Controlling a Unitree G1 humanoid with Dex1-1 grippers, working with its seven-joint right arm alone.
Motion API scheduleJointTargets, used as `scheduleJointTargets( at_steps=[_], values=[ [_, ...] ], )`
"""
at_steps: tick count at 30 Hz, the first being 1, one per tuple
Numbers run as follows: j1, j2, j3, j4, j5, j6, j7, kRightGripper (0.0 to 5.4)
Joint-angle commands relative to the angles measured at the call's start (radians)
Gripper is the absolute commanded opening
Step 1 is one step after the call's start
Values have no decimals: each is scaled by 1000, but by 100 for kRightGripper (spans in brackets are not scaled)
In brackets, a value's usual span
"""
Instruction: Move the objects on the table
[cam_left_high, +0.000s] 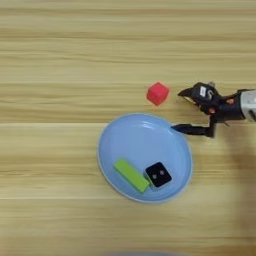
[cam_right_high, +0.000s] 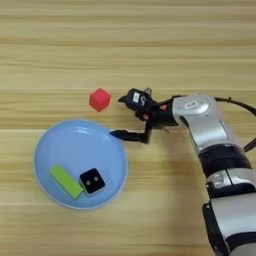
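A lime-green bar (cam_left_high: 131, 175) and a black tile with white dots (cam_left_high: 158, 174) lie side by side in the near part of a light-blue plate (cam_left_high: 125, 137). A red cube (cam_left_high: 158, 93) rests on the wooden table (cam_left_high: 60, 75) just beyond the plate's far right rim. My right gripper (cam_left_high: 179, 110) is open a little to the right of the cube, with nothing between its two black fingers. One finger points toward the cube and the other reaches the plate's right rim. The silver forearm (cam_right_high: 200, 117) comes in from the right.
The plate takes up the middle near part of the table. Bare wood stretches to the left and across the far side. My arm covers the right side in the right eye view.
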Motion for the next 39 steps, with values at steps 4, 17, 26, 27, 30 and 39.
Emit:
scheduleJointTargets(
  at_steps=[4,17,26,27,30,39],
  values=[
    [-91,-62,-30,9,-12,-37,-46,536],
    [-106,-57,-40,41,-15,-61,-59,536],
    [-80,-34,-101,-118,85,40,-30,536],
    [-73,-32,-108,-146,101,55,-28,536],
    [-50,-32,-128,-226,137,87,-29,536],
    [25,-43,-183,-417,276,195,26,536]
  ],
)
